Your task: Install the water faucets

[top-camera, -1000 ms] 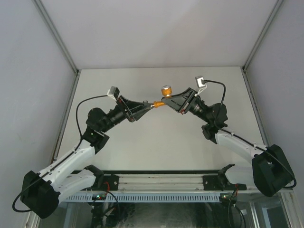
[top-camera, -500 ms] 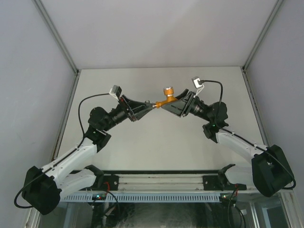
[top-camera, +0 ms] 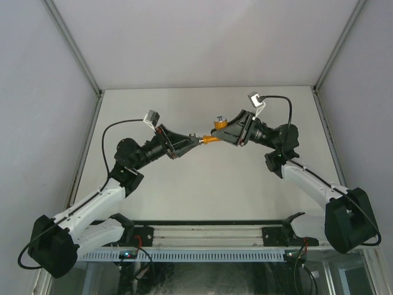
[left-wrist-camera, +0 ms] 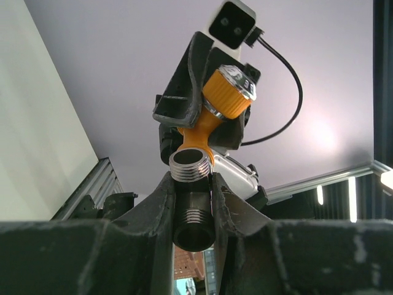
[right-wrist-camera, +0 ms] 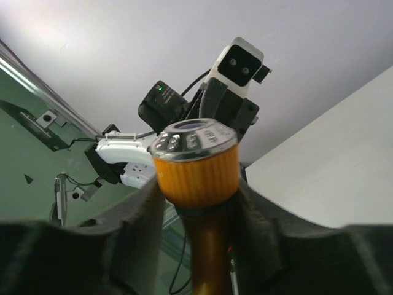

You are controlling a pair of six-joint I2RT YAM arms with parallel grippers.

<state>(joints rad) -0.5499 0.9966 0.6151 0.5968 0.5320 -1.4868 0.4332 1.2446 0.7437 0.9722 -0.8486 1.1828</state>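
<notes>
The orange-yellow water faucet (top-camera: 214, 136) hangs in mid-air over the table's middle, between both arms. My right gripper (top-camera: 216, 134) is shut on it; in the right wrist view its ribbed round knob (right-wrist-camera: 195, 165) with a blue centre stands between my fingers. My left gripper (top-camera: 198, 140) is shut on a grey threaded metal pipe fitting (left-wrist-camera: 191, 195), whose threaded top end meets the faucet's threaded end (left-wrist-camera: 195, 141). In the left wrist view the faucet's knob (left-wrist-camera: 228, 93) sits above, held by the right gripper.
The white table (top-camera: 209, 190) lies below both grippers. Grey walls close the back and sides. A black rail (top-camera: 209, 233) with the arm bases runs along the near edge.
My right wrist has turned slightly with the faucet, but the knob still stands up on top of the right gripper. The left gripper has stayed almost still.
</notes>
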